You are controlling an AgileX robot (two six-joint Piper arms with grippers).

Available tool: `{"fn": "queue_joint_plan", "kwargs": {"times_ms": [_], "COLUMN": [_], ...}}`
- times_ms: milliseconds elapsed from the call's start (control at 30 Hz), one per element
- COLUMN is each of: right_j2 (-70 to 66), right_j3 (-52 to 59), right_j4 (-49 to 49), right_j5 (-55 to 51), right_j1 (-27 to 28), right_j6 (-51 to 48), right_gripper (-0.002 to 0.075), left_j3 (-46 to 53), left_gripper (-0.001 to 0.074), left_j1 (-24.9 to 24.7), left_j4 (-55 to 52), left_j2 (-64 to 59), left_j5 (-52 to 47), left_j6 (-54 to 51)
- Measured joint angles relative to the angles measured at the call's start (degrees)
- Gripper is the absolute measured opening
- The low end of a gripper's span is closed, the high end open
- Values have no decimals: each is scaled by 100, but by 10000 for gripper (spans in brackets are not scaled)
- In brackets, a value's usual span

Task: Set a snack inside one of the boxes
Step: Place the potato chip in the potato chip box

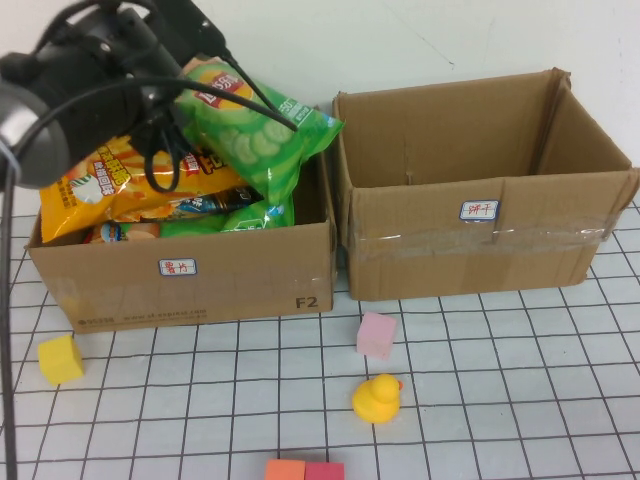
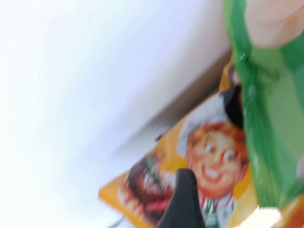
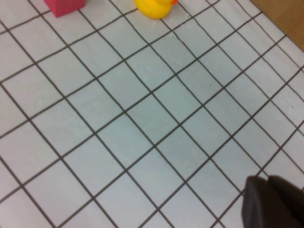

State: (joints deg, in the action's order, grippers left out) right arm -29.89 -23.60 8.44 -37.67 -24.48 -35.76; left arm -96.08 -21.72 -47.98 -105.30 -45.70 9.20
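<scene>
We are holding the left gripper (image 1: 185, 100) over the left box (image 1: 180, 270), at about ten o'clock in the high view, and it is looking open by the green chip bag (image 1: 262, 135), which is lying tilted on top of the other snacks; the bag's far corner is jutting toward three o'clock, over the wall shared with the right box (image 1: 480, 220), which is standing open and looks empty; an orange snack bag (image 1: 120, 185) is lying beneath in the already crowded left box. We are keeping the right gripper (image 3: 273, 204) low over the gridded table (image 1: 500, 380), out of the high view; only a dark tip is showing at five o'clock in its wrist view, and its fingers are together. The risk we are seeing: the slick bag slipping from a thin pinch; its trailing corner catching on the box wall; or a release over the heaped box leaving it sliding off the pile.
</scene>
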Motion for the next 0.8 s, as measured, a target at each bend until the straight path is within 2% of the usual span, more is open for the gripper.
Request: {"fn": "queue_joint_plan", "kwargs": {"times_ms": [167,333,433,500,567,667,733,800], "right_j2": [0,0,0,0,0,0,0,0], "right_j3": [0,0,0,0,0,0,0,0], "right_j4": [11,11,21,21,21,29,33,42], "right_j5": [13,24,24,24,24,12,-39,-65], "right_j1": [0,0,0,0,0,0,0,0], "right_j6": [0,0,0,0,0,-18,-78,-114], "right_gripper": [-1,-1,-1,-1,-1,-1,-1,-1], "left_j3": [0,21,33,33,33,33,33,33], "left_gripper": [513,511,473,412,314,109,46,20], "left_j1": [13,34,34,34,34,34,34,34], "left_j4": [167,611,726,756,756,790,882,1095], "left_j2": [70,287,613,849,1118,1588,1938,2280], "left_j5": [-505,-597,-607,-689,-769,-869,-1003,-1070], "left_j6": [-127,-154,-154,-154,-43,246,329,360]}}
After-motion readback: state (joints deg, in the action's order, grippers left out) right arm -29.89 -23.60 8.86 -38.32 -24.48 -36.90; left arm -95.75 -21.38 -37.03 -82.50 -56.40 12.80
